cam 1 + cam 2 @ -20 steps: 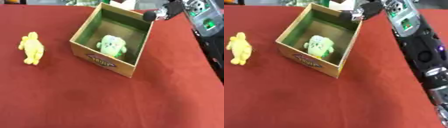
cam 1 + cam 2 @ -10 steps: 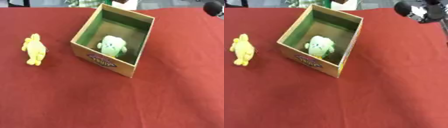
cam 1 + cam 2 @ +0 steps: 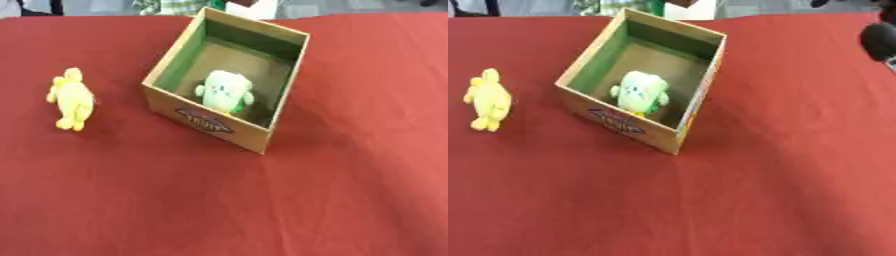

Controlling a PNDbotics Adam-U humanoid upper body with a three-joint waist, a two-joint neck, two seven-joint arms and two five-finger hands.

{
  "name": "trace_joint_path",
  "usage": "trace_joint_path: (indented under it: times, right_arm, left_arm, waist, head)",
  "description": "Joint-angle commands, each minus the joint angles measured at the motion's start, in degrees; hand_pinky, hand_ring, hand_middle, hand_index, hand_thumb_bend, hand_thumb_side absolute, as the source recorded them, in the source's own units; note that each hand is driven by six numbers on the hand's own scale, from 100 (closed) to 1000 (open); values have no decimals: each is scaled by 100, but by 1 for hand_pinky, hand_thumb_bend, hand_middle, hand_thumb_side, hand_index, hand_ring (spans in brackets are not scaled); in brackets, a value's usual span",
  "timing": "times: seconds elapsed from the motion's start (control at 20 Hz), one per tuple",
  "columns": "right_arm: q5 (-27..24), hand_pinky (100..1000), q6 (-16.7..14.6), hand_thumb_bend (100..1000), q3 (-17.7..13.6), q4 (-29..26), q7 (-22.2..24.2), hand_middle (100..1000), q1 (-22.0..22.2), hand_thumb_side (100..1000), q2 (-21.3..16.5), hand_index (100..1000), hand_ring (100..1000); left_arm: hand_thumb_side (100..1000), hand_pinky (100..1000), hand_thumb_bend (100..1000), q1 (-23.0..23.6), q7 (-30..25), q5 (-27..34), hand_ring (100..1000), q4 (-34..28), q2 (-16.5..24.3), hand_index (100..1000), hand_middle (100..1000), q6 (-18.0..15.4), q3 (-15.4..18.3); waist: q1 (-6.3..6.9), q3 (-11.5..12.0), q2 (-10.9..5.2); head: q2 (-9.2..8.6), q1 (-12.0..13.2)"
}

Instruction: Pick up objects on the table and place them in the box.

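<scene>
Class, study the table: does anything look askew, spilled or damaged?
Nothing is spilled or damaged. The box sits turned at an angle to the table edge, with the green toy upright inside. The yellow toy lies outside, left of the box, not yet packed.

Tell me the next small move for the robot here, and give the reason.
Probably bring the left hand in toward the yellow toy. That toy lies alone on the red table, to the left of the box and apart from it, while the green toy already sits inside. Neither hand is over the table; only a dark blurred part shows at the right edge, so a reach comes first.
</scene>
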Motion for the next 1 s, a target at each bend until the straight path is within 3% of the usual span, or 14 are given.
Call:
trace_joint_path:
  times: [0.05,0.2,0.35,0.5,0.6,0.8,0.9,0.95,1.0]
  right_arm:
    - [-330,915,171,428,-158,-569,-307,607,256,900,-251,936,939]
    - [-609,920,308,417,-248,-1023,-586,605,710,892,-263,936,939]
    - [-876,922,409,415,-317,-1451,-845,605,1144,893,-305,937,940]
    - [-1132,922,360,409,-408,-1585,-907,605,1412,891,-334,937,939]
    - [-1294,924,346,405,-464,-1598,-869,605,1459,890,-338,937,939]
    - [-1613,926,381,403,-548,-1602,-720,604,1470,887,-346,937,939]
    - [-1781,926,415,403,-590,-1602,-624,603,1464,887,-350,937,939]
    - [-1866,926,442,409,-618,-1602,-570,602,1462,876,-360,937,940]
    - [-1951,926,483,420,-650,-1602,-510,602,1458,886,-375,937,940]
  left_arm:
    - [424,577,100,-107,-53,-303,699,34,549,848,773,148,8]
    - [554,634,100,-184,-292,-583,741,130,902,912,813,195,-122]
    - [629,679,100,-258,-554,-850,771,394,1284,952,841,250,-409]
    - [740,709,112,-363,-809,-1105,785,746,1652,991,857,209,-708]
    - [825,727,239,-432,-971,-1268,794,991,1880,1000,867,134,-891]
    - [936,753,360,-625,-1290,-1586,811,1485,2150,1000,884,35,-1225]
    - [947,759,372,-740,-1458,-1755,818,1697,2194,1000,890,-27,-1390]
    - [886,772,437,-789,-1544,-1840,828,1789,2227,1000,902,-59,-1459]
    - [910,774,447,-838,-1628,-1924,830,1874,2273,1000,904,-85,-1518]
  waist:
    - [17,-11,-110]
    - [27,2,-97]
    - [46,11,-103]
    - [60,4,-120]
    - [67,-19,-126]
    - [74,-68,-133]
    - [78,-81,-134]
    - [81,-88,-135]
    - [84,-95,-136]
  head:
    - [-25,20]
    - [-35,-2]
    - [-25,-22]
    - [-13,-33]
    - [-14,-13]
    - [-28,27]
    - [-31,41]
    - [-32,46]
    - [-33,52]
